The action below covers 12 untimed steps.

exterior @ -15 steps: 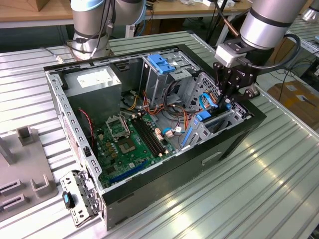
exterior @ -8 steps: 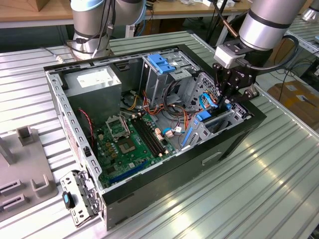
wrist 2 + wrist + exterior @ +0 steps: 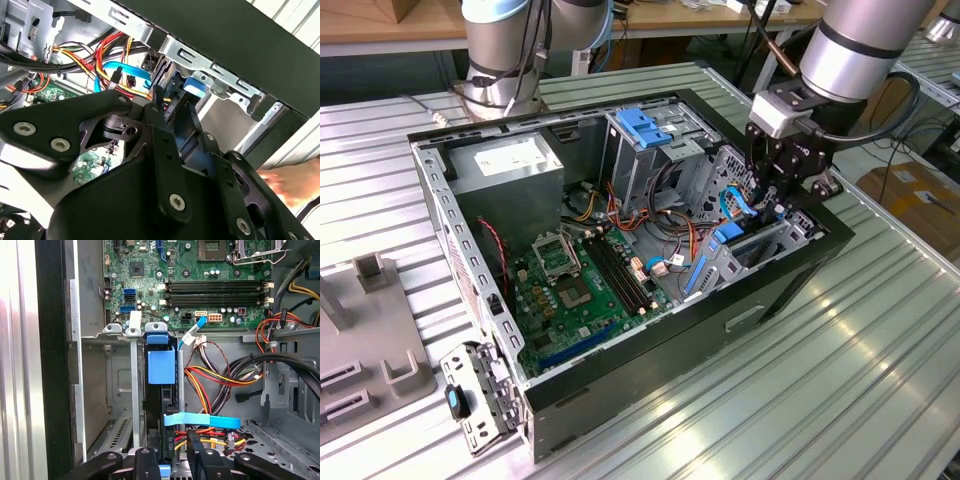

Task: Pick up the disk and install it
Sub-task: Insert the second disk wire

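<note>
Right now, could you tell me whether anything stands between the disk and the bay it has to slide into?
Nothing visible blocks it. In the first wrist view the disk already stands on edge inside the drive bay, between the gripper fingers. A blue cable crosses beside it, and coloured wires hang alongside.

My arm: silver-grey tube, black ring joint
My wrist block: pale grey, boxy
My cable: black, looping beside the wrist
My pincer: matte black linkages, silver screw heads
</note>
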{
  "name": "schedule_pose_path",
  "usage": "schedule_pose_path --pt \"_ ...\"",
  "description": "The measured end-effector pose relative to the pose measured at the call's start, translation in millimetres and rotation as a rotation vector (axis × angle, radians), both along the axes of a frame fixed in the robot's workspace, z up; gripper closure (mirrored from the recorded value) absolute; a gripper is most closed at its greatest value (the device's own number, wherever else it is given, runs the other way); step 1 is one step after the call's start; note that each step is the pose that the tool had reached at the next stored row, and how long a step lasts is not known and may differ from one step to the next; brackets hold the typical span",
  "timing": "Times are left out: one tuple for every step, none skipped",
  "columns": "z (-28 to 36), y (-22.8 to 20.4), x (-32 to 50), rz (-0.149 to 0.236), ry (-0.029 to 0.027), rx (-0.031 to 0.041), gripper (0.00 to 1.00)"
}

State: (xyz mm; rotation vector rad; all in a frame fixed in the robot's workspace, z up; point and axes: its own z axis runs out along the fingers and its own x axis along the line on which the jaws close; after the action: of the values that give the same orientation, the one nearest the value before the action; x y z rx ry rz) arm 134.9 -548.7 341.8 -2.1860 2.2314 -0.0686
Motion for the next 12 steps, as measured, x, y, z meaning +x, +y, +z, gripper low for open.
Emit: schedule_pose_path --pt "2.7 0.1 0.0 0.000 0.0000 -0.0001 0.64" --pt "7.8 0.3 0.0 0.000 -0.0001 0.0000 0.64" --pt "11.3 0.3 0.0 0.000 -0.0001 0.0001 0.64" --pt "15.2 0.4 0.0 0.000 -0.0001 -0.0001 0.64" --pt "20.0 0.4 0.0 0.000 -0.0001 0.0000 0.64" --pt "24.3 0.5 0.0 0.000 -0.0001 0.0000 0.64" --pt "29.5 0.5 0.0 0.000 -0.0001 0.0000 0.64" --pt "33.4 0.5 0.0 0.000 -0.0001 -0.0002 0.64" --pt "35.4 0.6 0.0 0.000 -0.0001 0.0000 0.64" --pt "35.3 0.6 0.0 0.000 0.0000 0.0002 0.64" --pt "35.3 0.5 -0.1 0.000 -0.0001 0.0003 0.64" --pt "35.5 0.6 -3.8 0.000 -0.0008 -0.0001 0.64"
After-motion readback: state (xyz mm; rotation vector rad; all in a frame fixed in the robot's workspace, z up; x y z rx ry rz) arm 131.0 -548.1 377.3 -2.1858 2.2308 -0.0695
